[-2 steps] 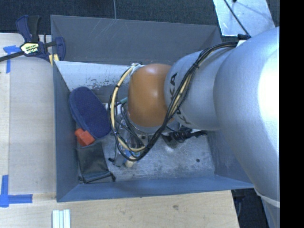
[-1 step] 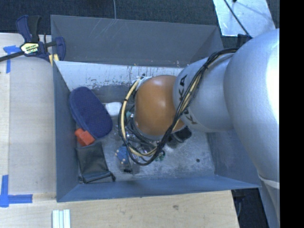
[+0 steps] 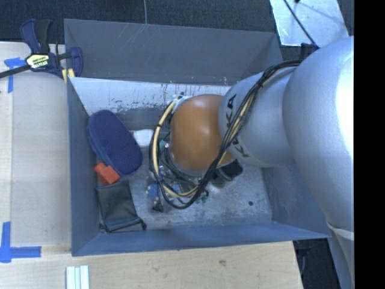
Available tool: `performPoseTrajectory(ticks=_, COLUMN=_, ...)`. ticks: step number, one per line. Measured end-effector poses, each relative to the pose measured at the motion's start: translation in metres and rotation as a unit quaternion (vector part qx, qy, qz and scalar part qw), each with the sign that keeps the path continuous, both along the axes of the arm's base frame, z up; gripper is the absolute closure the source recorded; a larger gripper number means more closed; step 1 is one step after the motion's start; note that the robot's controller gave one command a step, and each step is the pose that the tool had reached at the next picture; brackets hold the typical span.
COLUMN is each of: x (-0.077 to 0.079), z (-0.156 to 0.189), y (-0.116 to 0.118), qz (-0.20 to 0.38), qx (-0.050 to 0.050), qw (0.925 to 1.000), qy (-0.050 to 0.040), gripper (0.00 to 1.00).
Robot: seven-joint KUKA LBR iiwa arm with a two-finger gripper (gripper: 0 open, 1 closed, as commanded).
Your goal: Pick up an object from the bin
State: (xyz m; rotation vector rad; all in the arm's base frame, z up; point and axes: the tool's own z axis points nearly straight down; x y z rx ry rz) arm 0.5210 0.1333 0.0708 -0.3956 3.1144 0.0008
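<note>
My gripper is low in the middle of the bin, mostly hidden under the arm's orange dome and its cables. Left of it lies a dark blue oval padded thing, tilted against the left wall. A small orange block sits at that thing's lower end. Below the block lies a dark grey folded pouch in the front left corner. A small white thing peeks out between the blue oval and the dome. What lies directly under the gripper is hidden.
A black object shows at the dome's lower right edge; whether it is loose or part of the arm is unclear. The big silver arm covers the bin's right side. Bare floor shows along the front wall.
</note>
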Motion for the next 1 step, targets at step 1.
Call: performPoseTrajectory(ticks=1, x=0.0098, z=0.1409, y=-0.0058, qz=-0.004, qx=0.001, qw=1.0000, qy=-0.0050, gripper=1.00)
